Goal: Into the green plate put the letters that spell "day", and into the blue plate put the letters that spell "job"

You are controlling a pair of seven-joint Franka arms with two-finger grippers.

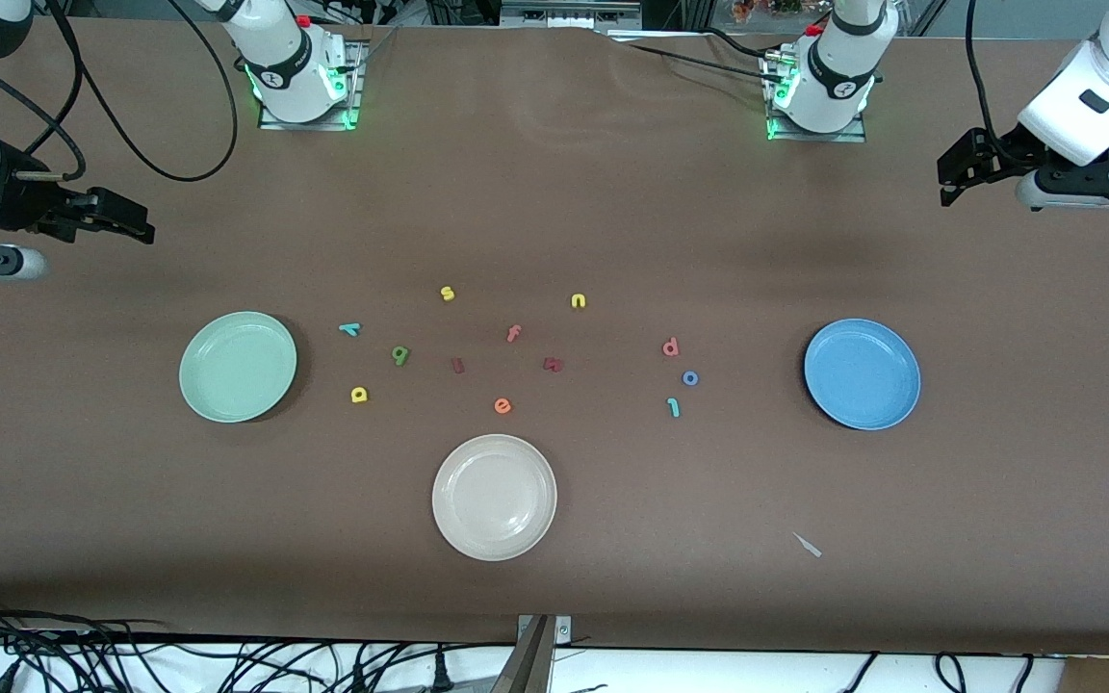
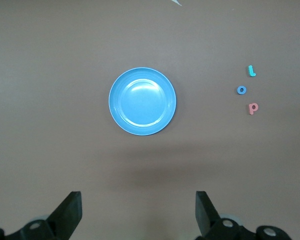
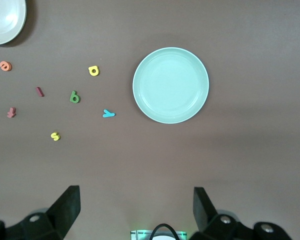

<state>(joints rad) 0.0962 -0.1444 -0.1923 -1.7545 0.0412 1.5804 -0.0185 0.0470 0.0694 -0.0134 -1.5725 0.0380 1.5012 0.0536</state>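
The green plate (image 1: 237, 367) (image 3: 170, 85) lies toward the right arm's end of the table. Beside it are the teal "y" (image 1: 350, 329), the dark green letter (image 1: 400, 355) and the yellow "a" (image 1: 359, 394). Toward the left arm's end lies the blue plate (image 1: 862, 373) (image 2: 142, 101), with the salmon "d" (image 1: 671, 347), the blue "o" (image 1: 690, 378) and the teal "j" (image 1: 673, 407) beside it. Both plates hold nothing. My right gripper (image 1: 142, 231) (image 3: 135, 205) hangs open and empty over bare table at its end. My left gripper (image 1: 946, 188) (image 2: 138, 207) hangs open and empty likewise.
A cream-white plate (image 1: 494, 497) sits nearer the front camera, mid-table. Other letters lie between the plates: yellow "s" (image 1: 448, 294), yellow "n" (image 1: 579, 301), salmon "f" (image 1: 513, 334), orange "e" (image 1: 502, 406), two dark red ones (image 1: 458, 365). A small white scrap (image 1: 808, 545) lies near the front edge.
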